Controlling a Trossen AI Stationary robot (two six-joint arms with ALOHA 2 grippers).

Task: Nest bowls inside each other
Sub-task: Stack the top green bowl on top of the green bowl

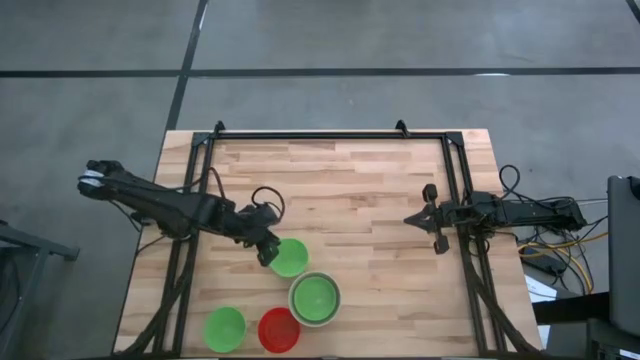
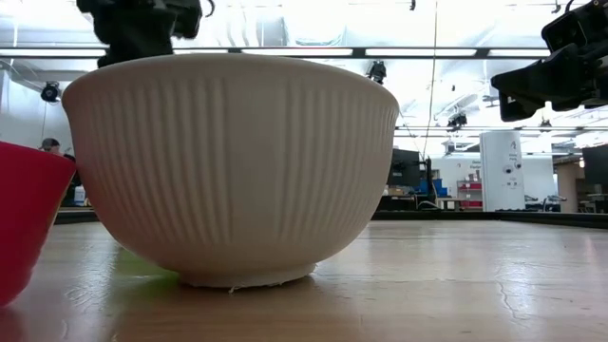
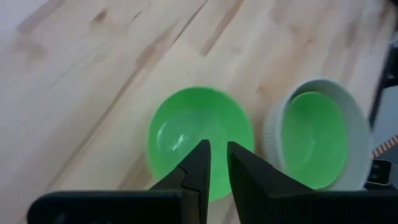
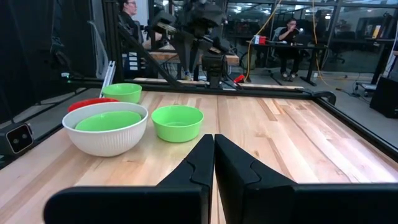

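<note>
Ribbed white bowl (image 1: pixel 315 299) holding one green bowl (image 1: pixel 316 296); left gripper (image 3: pixel 213 163) narrowly parted over loose green bowl (image 3: pixel 198 140); right gripper (image 4: pixel 213 155) pressed together.

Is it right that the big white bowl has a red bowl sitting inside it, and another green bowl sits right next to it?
Not quite. The bowl inside the white bowl is green, not red. The high view shows it, and the right wrist view does too. The red bowl sits by itself on the table. The rest is right: another green bowl sits right beside the white one.
</note>
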